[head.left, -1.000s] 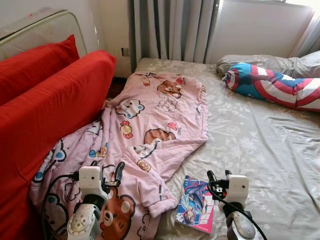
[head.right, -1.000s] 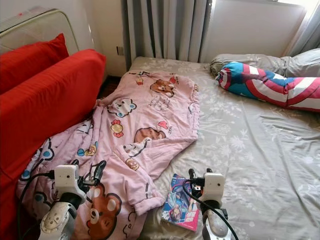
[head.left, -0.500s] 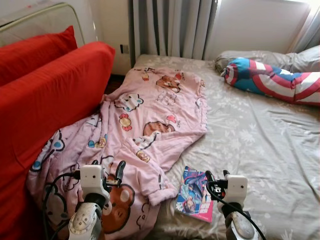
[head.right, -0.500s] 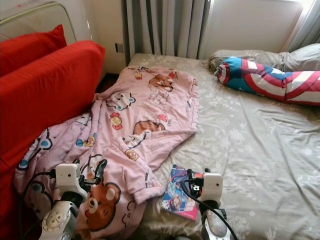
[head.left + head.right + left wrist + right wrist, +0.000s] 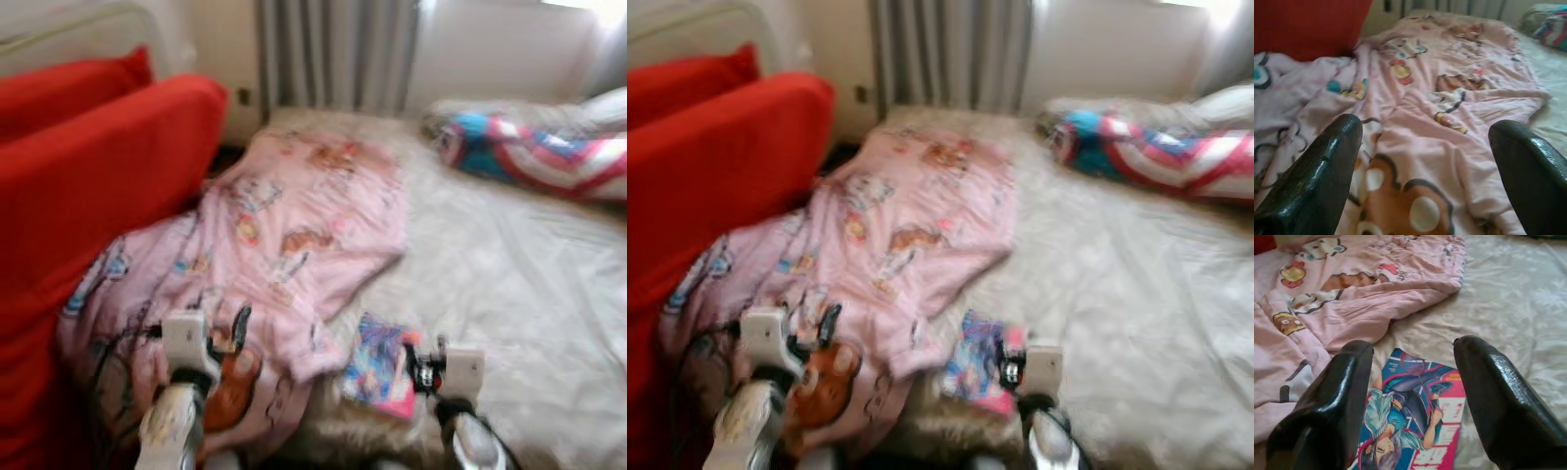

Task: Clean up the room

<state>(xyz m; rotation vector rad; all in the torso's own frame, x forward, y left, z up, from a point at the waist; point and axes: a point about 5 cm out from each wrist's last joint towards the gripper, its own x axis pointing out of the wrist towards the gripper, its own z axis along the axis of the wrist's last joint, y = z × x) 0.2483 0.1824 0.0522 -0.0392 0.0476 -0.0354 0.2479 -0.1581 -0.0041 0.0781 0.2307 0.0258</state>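
A pink cartoon-print blanket (image 5: 294,235) lies rumpled across the left half of the bed, spilling over its near left corner. A colourful comic book (image 5: 1410,418) lies flat on the grey sheet beside the blanket's edge, near the bed's front. My right gripper (image 5: 1413,382) hovers open just above and before the book. My left gripper (image 5: 1425,147) is open over the blanket's near part, with nothing between its fingers. In the head views, which are blurred, the left gripper (image 5: 230,333) and the right gripper (image 5: 423,364) sit low in front.
A red sofa (image 5: 88,196) with a red cushion stands along the left of the bed. A blue, red and white bolster pillow (image 5: 529,152) and grey pillows lie at the far right. Grey curtains (image 5: 333,49) hang behind. The grey sheet (image 5: 519,284) stretches right.
The head camera has shifted and blurred, so the scene sits slightly higher. Both grippers stay open in about the same poses over blanket and book.
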